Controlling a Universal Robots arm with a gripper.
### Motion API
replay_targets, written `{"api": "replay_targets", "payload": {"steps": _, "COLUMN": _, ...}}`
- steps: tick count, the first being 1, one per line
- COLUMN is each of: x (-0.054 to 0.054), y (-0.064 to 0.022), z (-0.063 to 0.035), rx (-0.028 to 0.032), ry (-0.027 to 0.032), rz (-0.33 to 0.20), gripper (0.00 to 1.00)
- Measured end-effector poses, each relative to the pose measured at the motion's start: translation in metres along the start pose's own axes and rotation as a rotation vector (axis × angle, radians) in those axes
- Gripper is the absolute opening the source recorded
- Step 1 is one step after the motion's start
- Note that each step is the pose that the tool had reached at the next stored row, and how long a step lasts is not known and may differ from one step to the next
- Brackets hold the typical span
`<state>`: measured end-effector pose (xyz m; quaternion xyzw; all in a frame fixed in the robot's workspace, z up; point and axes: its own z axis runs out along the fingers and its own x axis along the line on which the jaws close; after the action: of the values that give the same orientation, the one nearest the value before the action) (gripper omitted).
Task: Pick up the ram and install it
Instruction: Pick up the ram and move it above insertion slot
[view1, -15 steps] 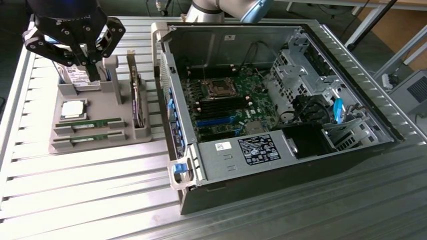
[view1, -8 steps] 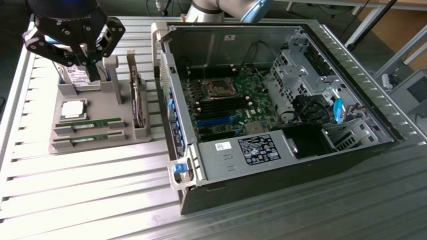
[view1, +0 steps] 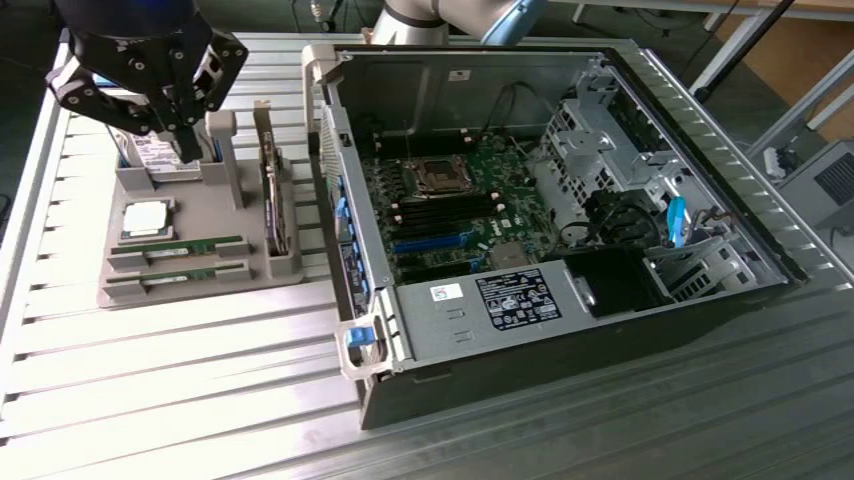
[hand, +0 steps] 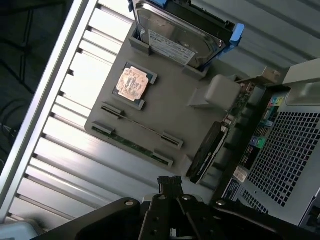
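The ram (view1: 187, 244) sits in a slot of the grey holder (view1: 174, 292) on the ribbed metal tabletop (view1: 174, 390). In the exterior view, a second green stick (view1: 187, 268) lies just beside it at 6 o'clock. The processor chip (view1: 147, 218) lies at 12 o'clock of the ram. The hard drive (view1: 150, 160) stands beyond the chip, again at 12 o'clock. The jaws are pressed together and hold nothing. They hang above the hard-drive end of the holder, well apart from the ram. An upright card (view1: 274, 205) stands in the holder at 3 o'clock of the ram. The open computer case (view1: 534, 370) lies at 3 o'clock of the holder, with its motherboard (view1: 447, 200) exposed.
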<state>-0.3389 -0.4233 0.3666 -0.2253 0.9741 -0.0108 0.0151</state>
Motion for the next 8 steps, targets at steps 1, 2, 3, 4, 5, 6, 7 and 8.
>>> {"api": "replay_targets", "payload": {"steps": 1, "x": 0.0, "y": 0.0, "z": 0.0, "rx": -0.0003, "ry": -0.0002, "rz": -0.011, "gripper": 0.1}}
{"api": "replay_targets", "payload": {"steps": 2, "x": 0.0, "y": 0.0, "z": 0.0, "rx": -0.0006, "ry": -0.0006, "rz": -0.024, "gripper": 0.1}}
{"api": "replay_targets", "payload": {"steps": 3, "x": 0.0, "y": 0.0, "z": 0.0, "rx": -0.0008, "ry": -0.0008, "rz": -0.031, "gripper": 0.1}}
{"api": "replay_targets", "payload": {"steps": 4, "x": 0.0, "y": 0.0, "z": 0.0, "rx": -0.001, "ry": -0.0011, "rz": -0.041, "gripper": 0.1}}
{"api": "replay_targets", "payload": {"steps": 5, "x": 0.0, "y": 0.0, "z": 0.0, "rx": -0.0015, "ry": -0.0016, "rz": -0.062, "gripper": 0.1}}
{"api": "replay_targets", "payload": {"steps": 6, "x": 0.0, "y": 0.0, "z": 0.0, "rx": -0.0021, "ry": -0.0024, "rz": -0.086, "gripper": 0.1}}
{"api": "replay_targets", "payload": {"steps": 7, "x": 0.0, "y": 0.0, "z": 0.0, "rx": -0.0024, "ry": -0.0027, "rz": -0.098, "gripper": 0.1}}
{"api": "replay_targets", "payload": {"steps": 8, "x": 0.0, "y": 0.0, "z": 0.0, "rx": -0.0026, "ry": -0.0029, "rz": -0.106, "gripper": 0.1}}
